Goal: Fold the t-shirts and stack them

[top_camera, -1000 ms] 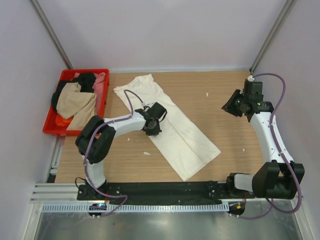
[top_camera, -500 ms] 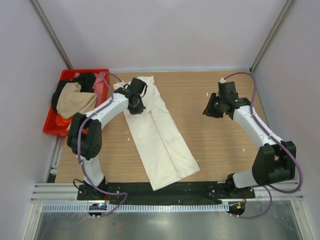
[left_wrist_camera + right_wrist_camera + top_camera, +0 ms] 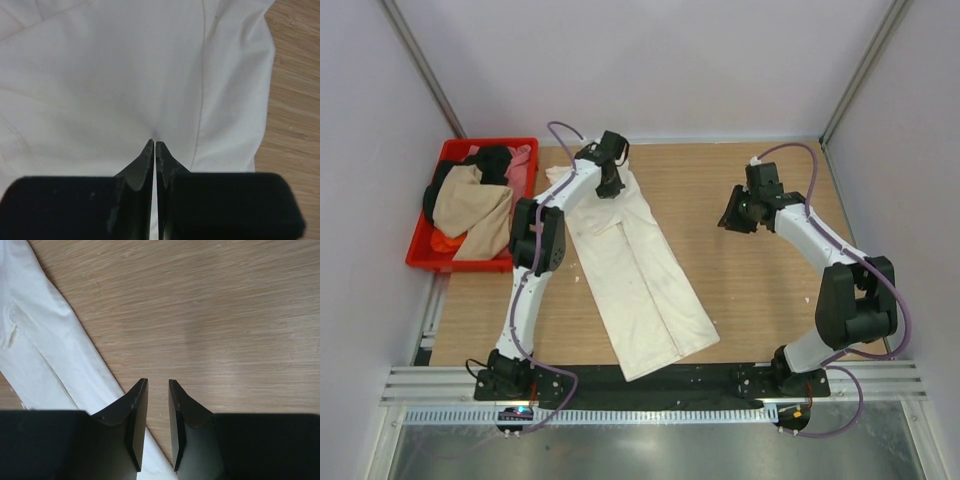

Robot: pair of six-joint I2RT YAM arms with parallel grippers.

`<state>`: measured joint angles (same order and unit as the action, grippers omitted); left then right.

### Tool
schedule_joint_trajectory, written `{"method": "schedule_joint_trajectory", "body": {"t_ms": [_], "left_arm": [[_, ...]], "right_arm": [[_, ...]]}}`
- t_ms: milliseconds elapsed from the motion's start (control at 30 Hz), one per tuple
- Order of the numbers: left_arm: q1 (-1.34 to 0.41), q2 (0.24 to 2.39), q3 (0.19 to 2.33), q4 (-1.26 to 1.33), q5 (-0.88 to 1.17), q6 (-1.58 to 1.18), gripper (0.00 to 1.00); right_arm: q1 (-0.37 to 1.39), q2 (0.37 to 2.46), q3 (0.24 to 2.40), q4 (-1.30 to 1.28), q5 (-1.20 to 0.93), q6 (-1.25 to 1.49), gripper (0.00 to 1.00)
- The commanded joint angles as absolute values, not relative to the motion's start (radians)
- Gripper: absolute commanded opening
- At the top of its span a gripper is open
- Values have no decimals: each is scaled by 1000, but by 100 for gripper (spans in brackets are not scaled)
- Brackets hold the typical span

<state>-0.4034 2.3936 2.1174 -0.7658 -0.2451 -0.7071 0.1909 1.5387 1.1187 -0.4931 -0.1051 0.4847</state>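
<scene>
The cream t-shirt (image 3: pixel 640 280) lies folded into a long strip, running from the far left of the table down to the near middle. My left gripper (image 3: pixel 609 187) is shut, its tips just above the shirt's far end; the left wrist view shows the gripper (image 3: pixel 155 142) over the cloth (image 3: pixel 100 75). My right gripper (image 3: pixel 728 222) is slightly open and empty, hovering over bare wood right of the shirt. In the right wrist view the gripper (image 3: pixel 158 382) is beside the shirt's edge (image 3: pixel 40 355). Tan (image 3: pixel 470 205), black (image 3: pixel 492 160), pink (image 3: pixel 523 160) and orange (image 3: pixel 442 242) shirts lie in the crate.
The red plastic crate (image 3: pixel 490 143) stands at the far left, on the table's corner. A few small white specks (image 3: pixel 735 188) lie on the wooden table (image 3: pixel 770 300). Grey walls close in the back and both sides.
The left gripper moved up the shirt to its far end, and the strip swung from a diagonal to nearly lengthwise. The right gripper moved left towards the shirt.
</scene>
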Motion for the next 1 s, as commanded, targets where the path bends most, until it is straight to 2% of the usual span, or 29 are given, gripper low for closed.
{"method": "schedule_joint_trajectory", "body": {"t_ms": [0, 200, 700, 967], "left_arm": [[-397, 2447, 2194, -784, -255, -699, 4], [-396, 2528, 2207, -697, -180, -699, 6], [-420, 2661, 2313, -417, 221, -741, 15], [-407, 2418, 2119, -413, 212, -701, 23]], "right_arm": [[198, 1549, 1173, -413, -86, 505, 29], [198, 1609, 1213, -350, -110, 526, 29], [198, 1611, 1207, -365, -58, 520, 29], [198, 1568, 1203, -429, -46, 503, 30]]}}
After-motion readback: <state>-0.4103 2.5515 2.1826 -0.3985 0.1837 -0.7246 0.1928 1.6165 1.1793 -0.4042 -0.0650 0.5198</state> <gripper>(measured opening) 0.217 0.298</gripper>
